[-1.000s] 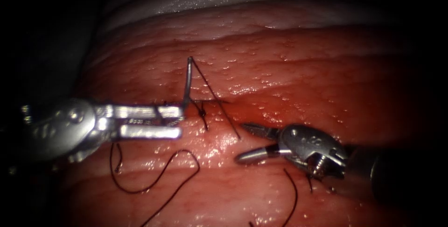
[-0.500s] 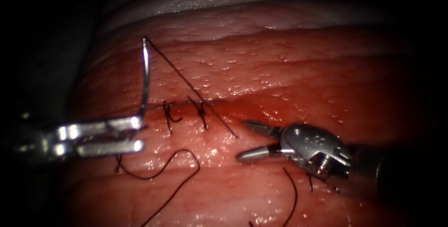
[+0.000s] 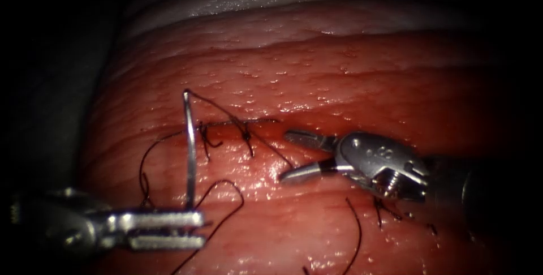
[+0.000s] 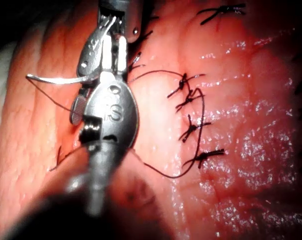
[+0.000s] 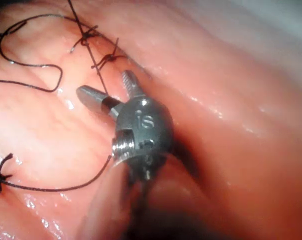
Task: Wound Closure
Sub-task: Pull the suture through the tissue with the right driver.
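In the endoscope view we see the left end effector (image 3: 195, 227) low on the left of the tissue (image 3: 350, 71), its two jaws drawn together on the lower end of the curved needle (image 3: 190, 150). The needle stands nearly upright above the jaws, clear of the tissue, and its upper end reaches up to just left of the cut (image 3: 249, 121). We see the thread (image 3: 226, 117) leave that upper end, run right along the cut past two knotted stitches (image 3: 244, 133), and go down into the tissue close to the right end effector (image 3: 291, 156). Slack thread lies in loose loops on the tissue below the cut, between the two tools. The right end effector comes in from the right with its jaws spread in a wide V, tips pointing left just beside the right end of the cut, and we see nothing held between them. In the left wrist view the left end effector (image 4: 98, 75) clamps the needle (image 4: 56, 79) crosswise, with a row of knotted stitches (image 4: 191, 107) beside it. In the right wrist view the right end effector (image 5: 103, 87) is parted and empty, and a strand of thread (image 5: 91, 55) passes between its jaws without being gripped.
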Motion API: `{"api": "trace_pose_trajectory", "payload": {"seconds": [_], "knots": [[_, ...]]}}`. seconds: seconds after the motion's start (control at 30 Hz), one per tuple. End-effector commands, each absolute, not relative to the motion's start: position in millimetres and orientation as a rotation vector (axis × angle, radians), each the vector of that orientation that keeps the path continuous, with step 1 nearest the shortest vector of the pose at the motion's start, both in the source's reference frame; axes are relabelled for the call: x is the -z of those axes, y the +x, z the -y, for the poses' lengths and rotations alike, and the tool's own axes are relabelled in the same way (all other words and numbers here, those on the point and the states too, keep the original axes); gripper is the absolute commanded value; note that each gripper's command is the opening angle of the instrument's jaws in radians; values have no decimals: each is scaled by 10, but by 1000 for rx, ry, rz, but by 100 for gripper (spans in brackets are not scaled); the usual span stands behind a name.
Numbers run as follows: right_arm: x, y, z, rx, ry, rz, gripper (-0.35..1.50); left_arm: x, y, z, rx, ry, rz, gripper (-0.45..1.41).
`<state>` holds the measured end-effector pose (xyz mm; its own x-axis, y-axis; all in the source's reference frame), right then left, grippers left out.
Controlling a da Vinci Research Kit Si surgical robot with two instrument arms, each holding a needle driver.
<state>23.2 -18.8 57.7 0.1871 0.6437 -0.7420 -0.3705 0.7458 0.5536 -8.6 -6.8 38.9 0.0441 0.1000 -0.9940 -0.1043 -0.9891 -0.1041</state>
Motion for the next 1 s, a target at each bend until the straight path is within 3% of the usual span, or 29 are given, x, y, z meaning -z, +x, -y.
{"api": "trace_pose_trajectory", "payload": {"seconds": [0.03,0.07,0.13,0.17,0.53,1.0], "knots": [[-586,242,195,-703,292,-1168,88,-395,-90,68,-2075,-2159,-4,-45],[-588,242,197,-693,299,-1162,41,-395,-90,68,-2075,-2159,-4,-45],[-593,242,202,-669,304,-1148,-18,-395,-90,68,-2075,-2160,-4,-45],[-596,242,203,-675,311,-1142,-35,-395,-90,68,-2075,-2160,-4,-45],[-563,245,234,-820,389,-1040,-35,-413,-87,84,-2083,-2176,-16,-45],[-425,304,312,-734,476,-1058,-35,-395,-57,116,-2141,-2031,-44,-45]]}}
